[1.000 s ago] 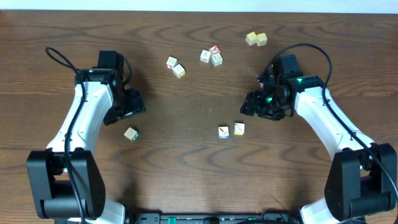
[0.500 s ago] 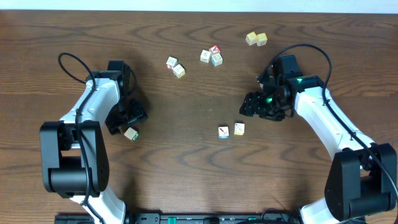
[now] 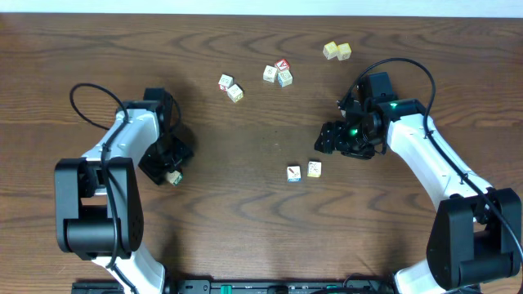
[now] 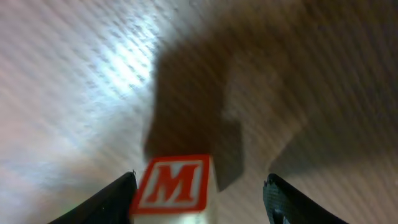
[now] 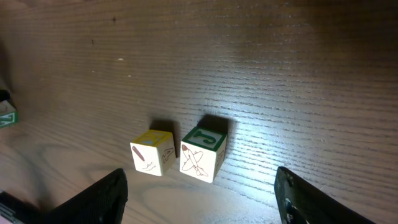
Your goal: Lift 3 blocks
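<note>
In the overhead view the left gripper [image 3: 167, 167] is hanging low over the table [image 3: 245, 204] in the left half of the frame, and the first whitish block [image 3: 172, 175] is sitting right at its tip. The left wrist view is showing that block's red M face at the bottom centre, lying between the two fingers [image 4: 106, 202]. The jaws are standing well apart, one finger just beside the block and the other clear of it, so nothing is being gripped. The right gripper [image 3: 327, 140] is hovering right of centre, its jaws gaping wide and holding nothing. The other two are resting on the table just below and left of it in the frame: the blue-edged block [image 3: 294, 173] and the yellowish block [image 3: 314, 169], sitting just beside each other
</note>
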You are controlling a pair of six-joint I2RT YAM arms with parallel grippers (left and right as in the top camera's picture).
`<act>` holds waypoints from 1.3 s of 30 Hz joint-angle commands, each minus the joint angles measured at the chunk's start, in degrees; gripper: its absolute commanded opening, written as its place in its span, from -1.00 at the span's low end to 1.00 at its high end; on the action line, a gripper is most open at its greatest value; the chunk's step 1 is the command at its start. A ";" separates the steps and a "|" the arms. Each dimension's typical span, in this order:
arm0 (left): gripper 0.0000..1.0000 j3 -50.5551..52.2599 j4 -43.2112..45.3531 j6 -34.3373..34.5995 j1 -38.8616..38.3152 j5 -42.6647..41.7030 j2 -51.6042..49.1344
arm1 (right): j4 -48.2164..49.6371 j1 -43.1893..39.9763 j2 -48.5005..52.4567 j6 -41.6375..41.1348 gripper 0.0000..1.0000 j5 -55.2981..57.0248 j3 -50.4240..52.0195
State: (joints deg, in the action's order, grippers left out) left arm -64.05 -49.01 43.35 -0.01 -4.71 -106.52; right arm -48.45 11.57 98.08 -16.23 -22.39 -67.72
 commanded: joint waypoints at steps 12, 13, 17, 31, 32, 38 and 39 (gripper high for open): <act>-0.28 3.89 4.81 0.07 0.31 -2.21 -0.22 | 0.00 1.62 -1.33 1.09 0.27 0.28 -0.09; -0.31 3.89 4.98 -1.36 0.20 -2.23 -0.22 | 0.02 1.62 -1.33 1.09 0.26 0.46 -0.09; -0.49 3.89 7.17 -10.01 -0.46 -6.43 -0.22 | 0.44 1.62 -1.33 1.07 0.23 1.20 -0.09; -0.53 3.89 18.78 -22.82 -14.99 -15.74 -0.22 | 1.09 1.66 -1.33 0.42 0.22 1.18 -0.09; -0.53 3.89 19.47 -22.95 -16.33 -15.58 -0.22 | 1.09 1.66 -1.33 0.44 0.22 1.20 -0.09; -0.52 3.89 23.45 -22.97 -24.22 -10.82 -0.22 | 1.05 1.66 -1.33 0.44 0.22 1.18 -0.09; -0.51 3.89 23.85 -22.97 -25.29 -10.03 -0.22 | 0.98 1.66 -1.33 0.44 0.22 1.18 -0.09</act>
State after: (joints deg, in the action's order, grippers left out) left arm -60.99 -25.65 21.76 -23.27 -18.17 -105.73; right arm -47.31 11.57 98.06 -15.70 -21.34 -67.72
